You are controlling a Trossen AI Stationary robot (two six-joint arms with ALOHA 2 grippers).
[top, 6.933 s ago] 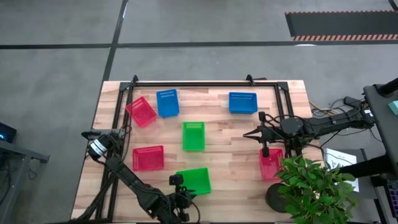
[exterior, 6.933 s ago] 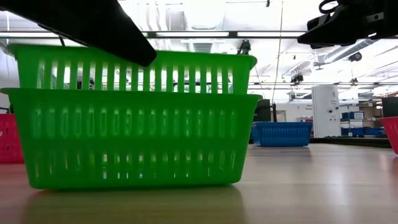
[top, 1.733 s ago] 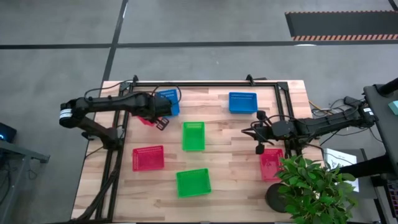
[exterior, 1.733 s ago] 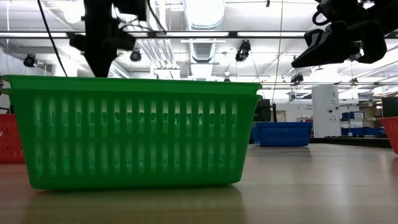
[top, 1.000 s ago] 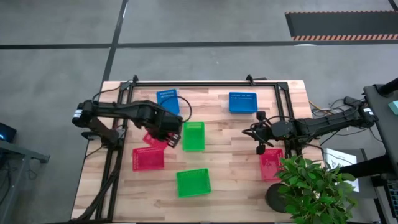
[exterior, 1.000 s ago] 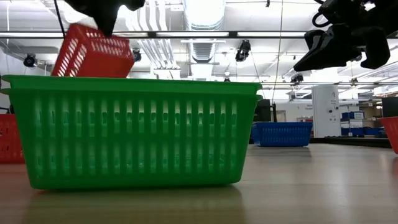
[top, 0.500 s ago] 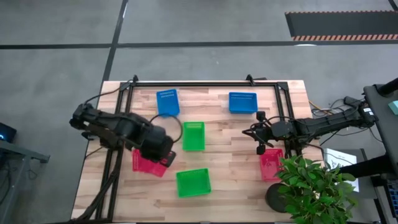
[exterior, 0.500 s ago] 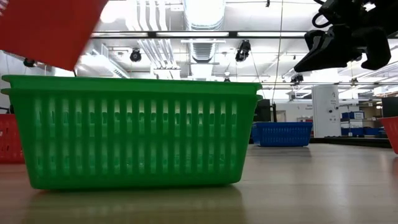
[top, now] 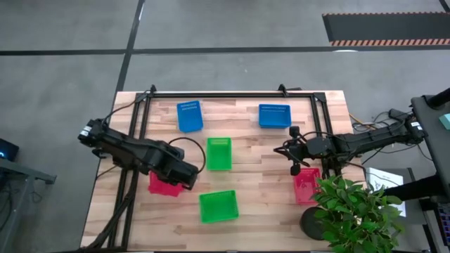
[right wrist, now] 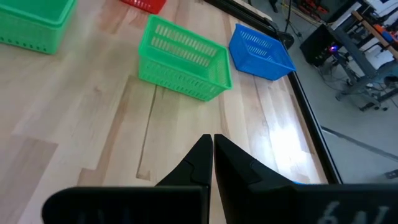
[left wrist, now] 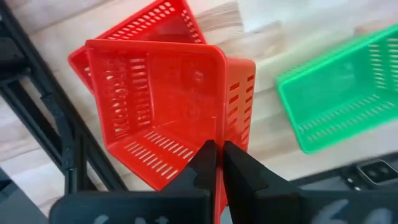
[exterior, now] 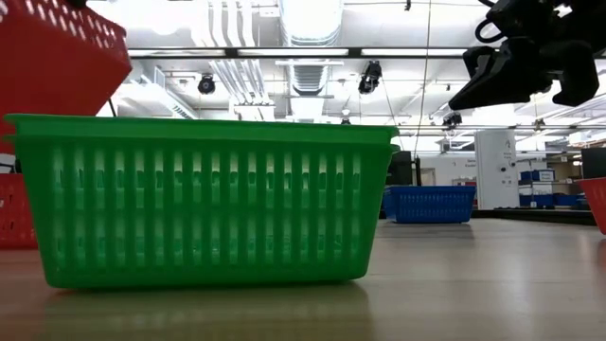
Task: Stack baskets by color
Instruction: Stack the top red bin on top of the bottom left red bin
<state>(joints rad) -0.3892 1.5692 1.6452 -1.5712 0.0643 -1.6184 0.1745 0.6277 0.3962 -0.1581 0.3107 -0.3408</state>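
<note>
My left gripper (top: 183, 176) hangs over the table's near left, shut on a red basket (left wrist: 155, 112). That basket is in the air, tilted, above a second red basket (left wrist: 158, 22) that stands on its bottom on the table. In the low view the held basket (exterior: 57, 57) shows high at the left, above the standing one (exterior: 13, 213). A third red basket (top: 307, 185) stands at the near right, with my right gripper (top: 295, 160) shut and empty just beyond it. Three green baskets (top: 219, 153) (top: 219, 206), two of them nested at the near side, and two blue baskets (top: 190, 116) (top: 274, 116) stand on the table. My left gripper pinches one side wall of the red basket at its rim (left wrist: 219, 132), one finger (left wrist: 202, 165) inside the basket and the other outside. The fingers come from above, pointing down. The basket hangs lifted clear and tilted, its open side up, over the standing red basket.
A black metal frame (top: 232, 95) runs along the far edge and down both sides of the table. A potted plant (top: 355, 214) stands at the near right corner. Bare wood lies between the green baskets and the right red basket.
My left gripper has carried the red basket toward the table's near edge, from beside the left blue basket to above the red basket at the near left. The wrist has rolled, turning the basket about. My right arm has moved a little.
</note>
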